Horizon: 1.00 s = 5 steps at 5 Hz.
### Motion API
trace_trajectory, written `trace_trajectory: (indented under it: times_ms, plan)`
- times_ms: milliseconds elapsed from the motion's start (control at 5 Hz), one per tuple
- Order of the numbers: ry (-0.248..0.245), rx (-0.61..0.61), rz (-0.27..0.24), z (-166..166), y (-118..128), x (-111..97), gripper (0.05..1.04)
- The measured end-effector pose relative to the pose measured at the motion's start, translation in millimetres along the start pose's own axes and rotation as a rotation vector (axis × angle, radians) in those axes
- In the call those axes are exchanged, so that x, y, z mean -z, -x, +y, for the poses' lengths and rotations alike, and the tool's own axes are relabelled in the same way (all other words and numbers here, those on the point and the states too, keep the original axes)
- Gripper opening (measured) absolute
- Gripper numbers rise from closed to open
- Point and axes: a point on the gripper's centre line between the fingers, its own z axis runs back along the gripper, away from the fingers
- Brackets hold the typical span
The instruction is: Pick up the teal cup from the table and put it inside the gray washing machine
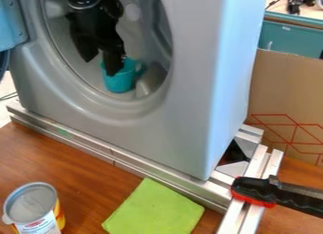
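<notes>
The gripper (pixel 100 68) hangs inside the round opening of the grey washing machine (pixel 189 63), in the upper left part of that opening, with its tips pointing down. Its claw stands spread, one dark finger to the left and the other reaching lower on the right, with a gap between them. The right finger overlaps the near side of a teal cup (pixel 118 83), though whether the two touch cannot be told. The cup sits low inside the washing machine's opening, with a handle on its right side.

A light blue door part (pixel 11 21) stands at the washing machine's left edge. Under the washing machine runs a silver metal frame (pixel 85 142), which continues past its right corner. In front of the washing machine, near the frame, a bright green cloth (pixel 154 210) lies flat on the brown wooden table (pixel 95 181). Farther left in front of the washing machine, a can (pixel 37 204) with a grey top and a white and yellow label stands upright. To the washing machine's front right, a black and red clamp (pixel 255 190) sits on the metal frame. A cardboard box (pixel 290 96) with red lines stands to the washing machine's right, with a teal cabinet (pixel 290 39) behind it
</notes>
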Motion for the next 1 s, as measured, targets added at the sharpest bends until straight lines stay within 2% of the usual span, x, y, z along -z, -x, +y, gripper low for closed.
trace_trajectory:
  times_ms: [200,400,600,800,1000]
  plan:
    - [-0.001,-0.018,0.072,2,37,-19,1.003]
    - [0.064,0.008,0.172,-12,69,-24,1.003]
    - [0.123,0.031,0.246,-29,101,-25,1.003]
    - [0.180,0.077,0.292,-43,121,-14,1.003]
    - [0.168,0.054,0.313,-46,132,-13,1.003]
